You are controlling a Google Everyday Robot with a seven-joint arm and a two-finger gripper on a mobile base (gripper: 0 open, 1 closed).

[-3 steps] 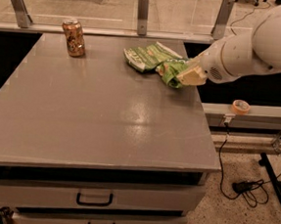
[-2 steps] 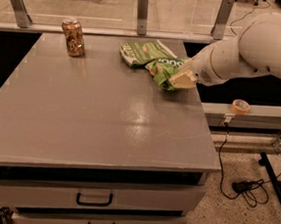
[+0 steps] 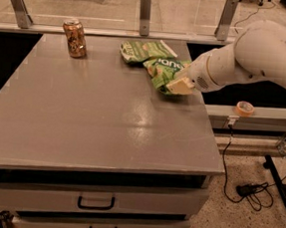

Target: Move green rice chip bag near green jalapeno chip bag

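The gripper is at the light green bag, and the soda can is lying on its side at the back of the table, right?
Not quite: the camera view shows the soda can standing upright at the back of the table, not lying down. The gripper is at the light green bag, yes.

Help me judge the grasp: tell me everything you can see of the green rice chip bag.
The green rice chip bag is a puffy, crinkled, light-green pouch that looks like foil, with a dark green oval bearing white lettering. It sits tilted over the far right part of the grey table. The gripper is open at its near right end and covers that corner. Its far left end reaches the darker green jalapeno chip bag. I cannot tell whether the two bags touch, or whether this one rests on the table.
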